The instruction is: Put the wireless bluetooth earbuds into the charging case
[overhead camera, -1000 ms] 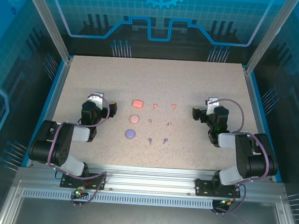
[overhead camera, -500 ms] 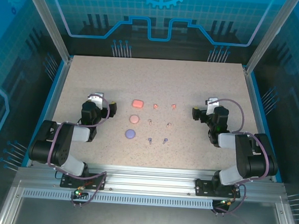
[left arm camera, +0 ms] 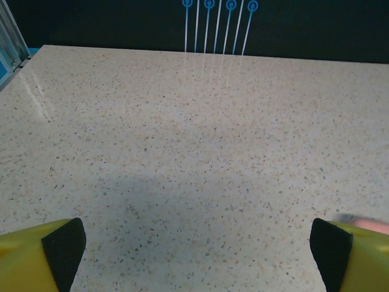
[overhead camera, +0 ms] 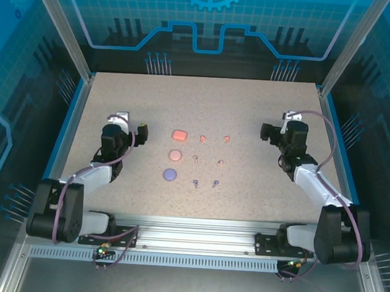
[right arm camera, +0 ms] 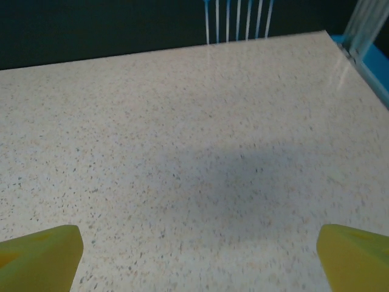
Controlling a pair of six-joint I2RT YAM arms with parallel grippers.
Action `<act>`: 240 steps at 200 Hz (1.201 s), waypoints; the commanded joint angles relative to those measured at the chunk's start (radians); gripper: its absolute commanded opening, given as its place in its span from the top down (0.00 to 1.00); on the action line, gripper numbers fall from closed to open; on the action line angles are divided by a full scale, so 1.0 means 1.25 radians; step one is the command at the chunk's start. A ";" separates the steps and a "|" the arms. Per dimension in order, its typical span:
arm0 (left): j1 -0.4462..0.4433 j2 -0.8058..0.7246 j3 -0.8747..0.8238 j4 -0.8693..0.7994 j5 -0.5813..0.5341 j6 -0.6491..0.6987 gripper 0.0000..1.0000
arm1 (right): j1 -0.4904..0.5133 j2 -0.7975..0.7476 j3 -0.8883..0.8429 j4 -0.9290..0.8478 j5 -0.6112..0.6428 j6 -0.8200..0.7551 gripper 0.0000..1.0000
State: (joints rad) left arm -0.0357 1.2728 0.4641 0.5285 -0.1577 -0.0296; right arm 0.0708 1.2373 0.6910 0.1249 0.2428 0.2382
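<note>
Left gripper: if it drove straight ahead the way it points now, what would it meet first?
Probably only the bare table. The left gripper, jaws open, looks slightly downward across speckled surface toward the far edge; nothing stands in that line. Where it would touch down is unclear.

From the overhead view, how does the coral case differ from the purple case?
The coral case is a rounded rectangle; the purple case looks round. The coral case lies in the far row, the purple case in the near row, slightly further left. Shared: each has its matching pair to its right, coral earbuds and purple earbuds.
</note>
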 commanded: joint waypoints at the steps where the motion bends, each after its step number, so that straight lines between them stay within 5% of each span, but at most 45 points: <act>1: -0.006 -0.063 0.054 -0.152 -0.033 -0.067 0.01 | -0.012 -0.022 0.037 -0.201 -0.025 0.089 0.00; 50: -0.009 -0.158 0.156 -0.390 -0.019 -0.284 0.01 | 0.049 -0.058 0.126 -0.412 -0.140 0.152 0.00; 112: -0.019 -0.180 0.173 -0.473 0.074 -0.486 0.01 | 0.287 0.011 0.286 -0.639 -0.004 0.367 0.00; 154: -0.027 -0.122 0.214 -0.463 0.172 -0.497 0.01 | 0.388 0.163 0.428 -0.722 -0.016 0.464 0.00; 240: -0.026 0.016 0.343 -0.549 0.152 -0.489 0.01 | 0.554 0.589 0.910 -0.910 -0.035 0.600 0.00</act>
State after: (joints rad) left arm -0.0731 1.2465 0.8371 -0.0971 0.0284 -0.6277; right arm 0.7238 1.8469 1.6703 -0.8864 0.2096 0.9237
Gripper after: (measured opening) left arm 0.987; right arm 0.998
